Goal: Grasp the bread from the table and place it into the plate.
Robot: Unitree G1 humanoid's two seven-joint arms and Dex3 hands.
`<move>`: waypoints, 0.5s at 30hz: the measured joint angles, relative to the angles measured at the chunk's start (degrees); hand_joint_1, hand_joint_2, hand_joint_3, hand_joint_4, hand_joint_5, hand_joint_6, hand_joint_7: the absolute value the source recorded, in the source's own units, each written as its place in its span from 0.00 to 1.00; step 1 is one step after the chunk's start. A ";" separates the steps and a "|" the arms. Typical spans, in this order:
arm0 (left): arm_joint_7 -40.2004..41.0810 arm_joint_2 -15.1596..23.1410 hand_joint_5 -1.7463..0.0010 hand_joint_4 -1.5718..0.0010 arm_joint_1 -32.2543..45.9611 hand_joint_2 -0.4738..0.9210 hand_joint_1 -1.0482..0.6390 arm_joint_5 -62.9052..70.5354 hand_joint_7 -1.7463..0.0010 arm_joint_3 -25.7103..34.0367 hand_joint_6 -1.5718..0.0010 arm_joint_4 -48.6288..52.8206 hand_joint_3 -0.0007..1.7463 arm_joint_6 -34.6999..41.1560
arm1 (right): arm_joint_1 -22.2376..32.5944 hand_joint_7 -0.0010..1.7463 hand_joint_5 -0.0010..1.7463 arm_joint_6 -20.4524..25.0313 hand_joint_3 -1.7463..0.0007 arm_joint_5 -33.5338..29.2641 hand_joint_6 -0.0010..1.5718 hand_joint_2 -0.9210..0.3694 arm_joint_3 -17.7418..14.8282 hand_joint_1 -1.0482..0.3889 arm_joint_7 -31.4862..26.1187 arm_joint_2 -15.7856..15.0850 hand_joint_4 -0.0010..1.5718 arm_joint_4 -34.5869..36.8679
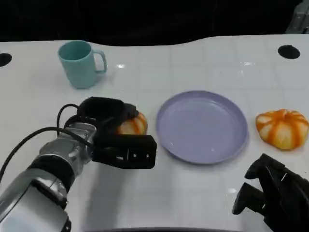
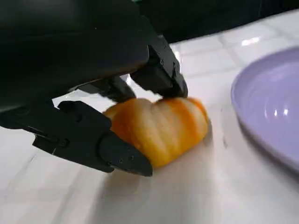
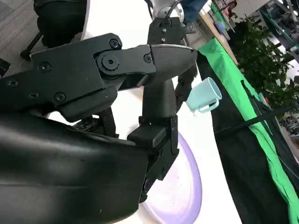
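Bread (image 2: 161, 126) between left hand (image 1: 116, 133) fingers, on table.

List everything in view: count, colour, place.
bread: 2, orange and cream; one left of the plate, in the left hand's fingers; the other right of the plate, lying free
plate: 1, lilac, table centre
mug: 1, pale teal, far left of the table
table: 1, white
holes: 2, dark, at the table's far left and far right corners
left hand: 1, black, fingers around the left bread
right hand: 1, black, near right of the table, holding nothing
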 measured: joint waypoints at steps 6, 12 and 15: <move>4.09 -0.22 0.00 0.46 0.71 1.00 0.49 -0.34 0.44 -0.13 0.47 1.18 0.09 -0.08 | 0.02 0.89 1.00 -0.03 0.85 0.16 0.34 0.00 -0.58 0.37 0.22 -0.09 0.41 0.00; 7.73 -0.40 0.00 0.44 0.71 0.99 0.52 -0.68 0.04 -0.08 0.60 1.39 0.06 0.64 | 0.00 0.89 1.00 -0.03 0.84 0.26 0.35 0.00 -0.59 0.37 0.22 -0.08 0.42 0.00; 10.21 -0.87 0.00 0.44 0.70 0.99 0.53 -1.53 0.00 0.74 0.63 1.39 0.06 1.39 | -0.03 0.89 1.00 -0.04 0.84 0.25 0.35 0.00 -0.58 0.37 0.21 -0.07 0.41 0.01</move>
